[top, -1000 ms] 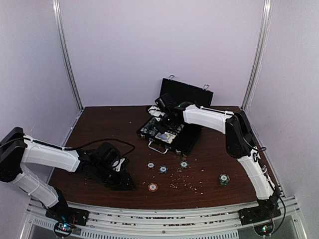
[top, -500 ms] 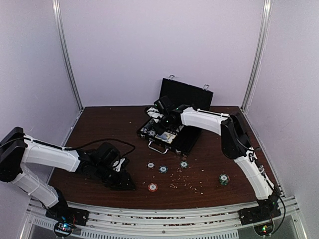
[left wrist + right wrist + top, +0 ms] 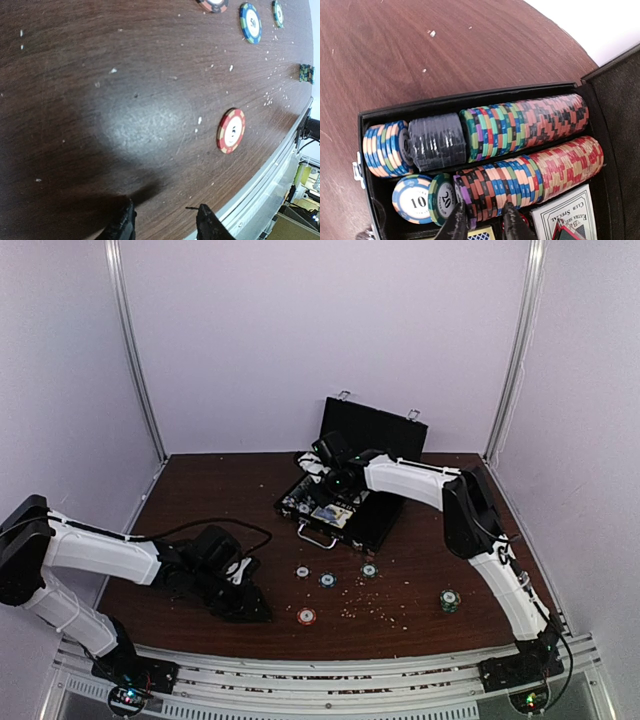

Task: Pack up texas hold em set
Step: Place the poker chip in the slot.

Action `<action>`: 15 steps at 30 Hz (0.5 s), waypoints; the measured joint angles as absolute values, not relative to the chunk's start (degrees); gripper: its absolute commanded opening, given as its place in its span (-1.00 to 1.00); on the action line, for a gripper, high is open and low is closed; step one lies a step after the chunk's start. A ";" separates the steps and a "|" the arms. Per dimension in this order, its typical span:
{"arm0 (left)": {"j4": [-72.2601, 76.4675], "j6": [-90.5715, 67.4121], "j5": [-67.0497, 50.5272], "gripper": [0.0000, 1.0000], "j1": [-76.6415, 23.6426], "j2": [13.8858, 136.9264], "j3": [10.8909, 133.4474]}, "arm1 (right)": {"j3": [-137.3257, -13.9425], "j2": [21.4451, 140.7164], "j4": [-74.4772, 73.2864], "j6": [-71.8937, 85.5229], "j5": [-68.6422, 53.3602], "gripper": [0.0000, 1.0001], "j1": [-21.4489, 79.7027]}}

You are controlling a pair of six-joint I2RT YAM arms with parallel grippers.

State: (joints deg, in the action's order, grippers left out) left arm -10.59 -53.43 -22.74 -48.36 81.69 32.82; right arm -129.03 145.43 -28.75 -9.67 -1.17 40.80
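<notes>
The black case lies open mid-table, its lid upright behind. My right gripper hovers over its far left part. In the right wrist view the jaws stand slightly open just above the end of the nearer chip row. A second row, a wrapped black stack, loose "10" and "20" chips and a card deck fill the case. My left gripper rests low near the front, open and empty. A red chip lies ahead of it.
Loose chips lie in front of the case, the red one nearer me, and a small green stack to the right. Pale crumbs dot the wood. A metal rail runs along the near edge.
The right gripper's jaws have parted from shut, and its arm shifted slightly left over the case. The left arm has not moved.
</notes>
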 measured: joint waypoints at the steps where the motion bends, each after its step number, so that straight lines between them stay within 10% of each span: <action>1: -10.61 -53.41 -22.72 -0.13 -48.36 81.69 32.93 | -128.99 145.27 -28.67 -9.37 -1.17 -0.42 40.77; 15: -8.40 -50.00 -20.14 0.01 -48.36 86.32 41.32 | -98.67 118.45 -15.86 5.04 -8.05 -0.29 40.51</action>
